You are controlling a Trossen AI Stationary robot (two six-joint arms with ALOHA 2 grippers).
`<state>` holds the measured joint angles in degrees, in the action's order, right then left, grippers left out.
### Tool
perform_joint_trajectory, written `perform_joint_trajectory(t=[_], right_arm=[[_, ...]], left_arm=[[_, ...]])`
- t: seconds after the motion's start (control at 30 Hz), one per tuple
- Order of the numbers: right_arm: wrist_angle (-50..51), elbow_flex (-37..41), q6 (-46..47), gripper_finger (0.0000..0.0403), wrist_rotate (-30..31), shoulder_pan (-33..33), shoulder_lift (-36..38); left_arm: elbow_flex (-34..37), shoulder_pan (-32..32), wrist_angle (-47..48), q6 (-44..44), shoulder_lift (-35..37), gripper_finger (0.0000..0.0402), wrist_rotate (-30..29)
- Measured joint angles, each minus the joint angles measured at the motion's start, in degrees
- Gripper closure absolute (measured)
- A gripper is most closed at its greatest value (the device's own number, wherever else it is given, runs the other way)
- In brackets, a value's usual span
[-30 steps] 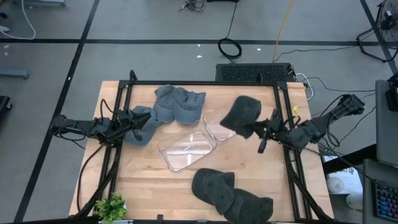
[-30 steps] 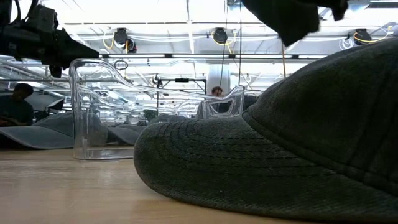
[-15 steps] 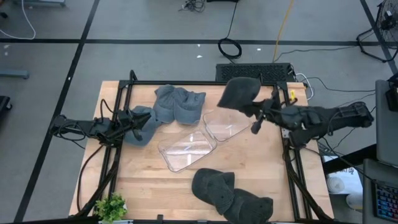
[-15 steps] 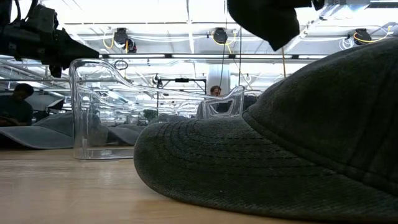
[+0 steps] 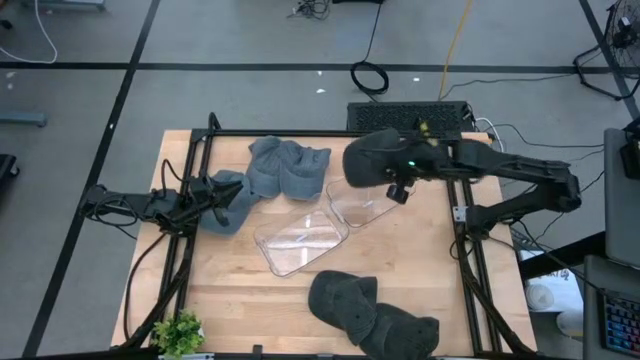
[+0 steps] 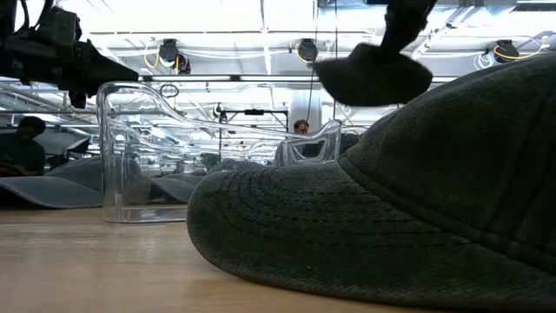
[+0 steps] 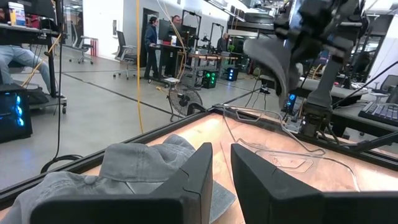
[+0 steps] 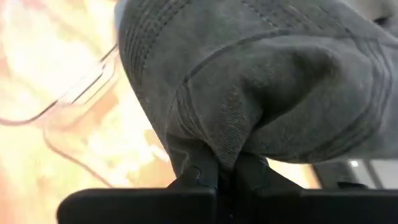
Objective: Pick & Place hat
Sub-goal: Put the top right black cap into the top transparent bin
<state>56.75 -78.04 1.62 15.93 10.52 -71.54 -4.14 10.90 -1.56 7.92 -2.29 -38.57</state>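
A dark grey hat [image 5: 372, 158] is lifted clear in my right gripper [image 5: 398, 180], which is shut on it. It hangs over the far end of a clear container [image 5: 357, 206]. The low view shows the hat [image 6: 373, 74] high above the table, and it fills the right wrist view [image 8: 261, 81]. My left gripper [image 5: 212, 195] waits at the table's left side, its fingers a narrow gap apart [image 7: 221, 165], well above a blue-grey hat [image 7: 134, 165] that lies flat on the table. My right gripper pinches a bunched fold of the hat's cloth [image 8: 214, 146] between its two shut fingers. It reaches in slanting steeply down from the table's right side. The hat sticks out beyond the fingers, lifted clear of table and container, with the stitched brim [image 8: 155, 37] at one side.
A second clear container [image 5: 300, 241] lies mid-table. More blue-grey hats [image 5: 288, 167] lie at the far side and dark hats [image 5: 372, 316] at the near edge, one filling the low view [image 6: 391, 226]. A small plant [image 5: 178, 333] stands at the near left corner.
My right gripper has swung the dark hat from the table's right side toward the far edge and the left, and it now hangs over the far end of the clear container. The hat has turned about on the way. The gripper has stayed shut on it.
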Motion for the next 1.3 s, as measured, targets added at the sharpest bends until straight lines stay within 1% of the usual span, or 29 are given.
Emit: perform_joint_trajectory(t=[0.07,0.37,0.57,0.77,0.83,1.03,1.3], right_arm=[[0.79,-0.02,-1.49,0.0402,-1.43,0.45,-2.49],[2.72,-0.02,-7.74,0.0403,-1.49,0.29,-11.19],[2.98,-0.02,-6.18,0.0403,-8.84,0.23,-14.57],[3.48,0.00,-5.23,0.0403,-8.95,0.27,-16.43],[2.95,0.44,-5.20,0.0403,-10.60,0.29,-16.43],[2.25,3.84,-2.40,0.0403,-14.51,0.29,-16.45],[-2.80,9.28,-0.26,0.0400,-14.76,0.31,-16.40]], left_arm=[[0.00,0.00,0.02,0.00,0.00,0.0334,0.00],[0.00,0.01,0.02,0.00,-0.01,0.0334,-0.01],[0.00,0.01,0.00,0.00,-0.02,0.0334,-0.02],[0.00,0.02,0.00,0.00,-0.02,0.0334,-0.04],[0.00,0.00,0.02,0.00,-0.02,0.0334,-0.04],[0.00,0.00,0.02,0.00,-0.01,0.0334,-0.04],[0.00,0.01,0.01,0.00,-0.02,0.0334,-0.07]])
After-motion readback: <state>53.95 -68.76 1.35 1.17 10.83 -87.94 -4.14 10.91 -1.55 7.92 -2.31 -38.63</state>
